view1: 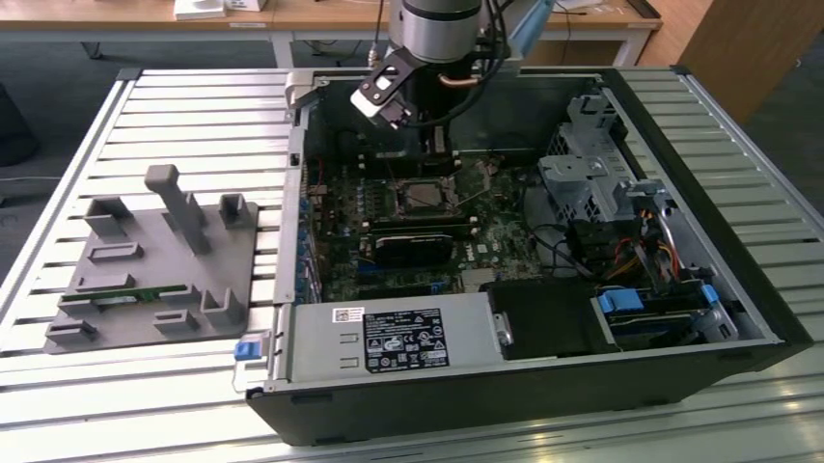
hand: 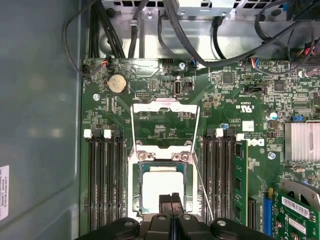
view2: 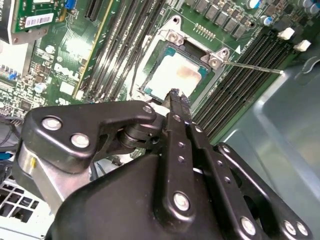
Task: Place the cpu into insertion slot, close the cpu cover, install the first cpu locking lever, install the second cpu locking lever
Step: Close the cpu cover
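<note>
Jaws together over the cpu (hand: 161, 186) in the insertion slot (view1: 422, 198), upper middle of the exterior view, the gripper (hand: 171, 199) should press only the cpu cover (hand: 135, 190), at its rim, gently.

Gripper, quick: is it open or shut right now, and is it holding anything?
Gripper: shut, holding nothing, tips at the edge of the cpu.

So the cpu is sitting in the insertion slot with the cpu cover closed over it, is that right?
Not quite: the cpu cover is open, swung back off the cpu, which does sit in the insertion slot, as the first wrist view shows.
</note>
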Tool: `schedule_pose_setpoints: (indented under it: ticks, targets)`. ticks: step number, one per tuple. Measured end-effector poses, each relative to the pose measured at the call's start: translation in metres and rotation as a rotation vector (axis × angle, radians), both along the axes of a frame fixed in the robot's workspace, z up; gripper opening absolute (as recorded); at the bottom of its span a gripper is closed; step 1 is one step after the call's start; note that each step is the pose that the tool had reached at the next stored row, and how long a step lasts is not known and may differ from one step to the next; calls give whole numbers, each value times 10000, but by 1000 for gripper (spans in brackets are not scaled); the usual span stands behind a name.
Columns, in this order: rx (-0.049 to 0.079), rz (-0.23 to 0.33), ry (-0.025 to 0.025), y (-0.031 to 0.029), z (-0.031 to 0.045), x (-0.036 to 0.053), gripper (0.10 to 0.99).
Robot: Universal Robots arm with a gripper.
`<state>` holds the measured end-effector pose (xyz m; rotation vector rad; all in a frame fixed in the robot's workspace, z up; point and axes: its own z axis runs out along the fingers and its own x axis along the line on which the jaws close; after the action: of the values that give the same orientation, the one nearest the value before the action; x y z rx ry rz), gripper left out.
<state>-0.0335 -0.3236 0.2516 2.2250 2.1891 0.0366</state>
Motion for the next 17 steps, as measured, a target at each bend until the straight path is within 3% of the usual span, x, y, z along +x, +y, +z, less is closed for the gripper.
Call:
schedule_pose_setpoints:
  ticks: [5, 12, 17]
  targets:
    - [-2, 1, 2, -1, 1, 158, 118]
    - [-1, 1, 3, -2, 81, 201, 118]
    - [6, 0, 3, -2, 82, 377, 118]
